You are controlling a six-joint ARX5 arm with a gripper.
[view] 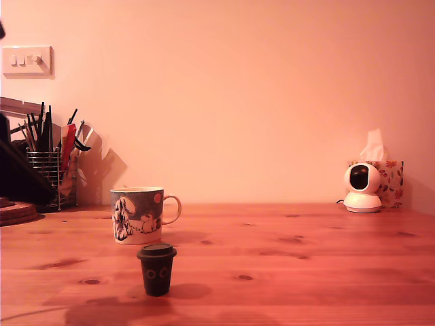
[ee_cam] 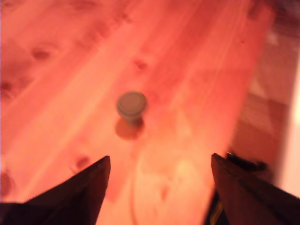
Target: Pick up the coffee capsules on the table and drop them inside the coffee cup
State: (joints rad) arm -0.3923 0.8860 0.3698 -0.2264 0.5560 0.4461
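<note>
A dark brown-black coffee capsule (view: 156, 269) with two round marks stands on the wooden table near its front edge, wide rim up. Just behind it, slightly to the exterior view's left, is the coffee cup (view: 138, 214), a printed mug with its handle pointing to that view's right. The wrist view is blurred and looks down on one small capsule (ee_cam: 131, 106) on the wood; its colour is unclear. My gripper (ee_cam: 159, 158) hangs open above the table, the capsule lying ahead of its two dark fingertips and apart from them. The gripper is at the exterior view's far left edge.
A wire-mesh utensil holder (view: 47, 174) stands at the back on the exterior view's left. A white camera (view: 362, 187) and a tissue box (view: 387, 182) are at the back right. The table edge (ee_cam: 248, 89) shows in the wrist view.
</note>
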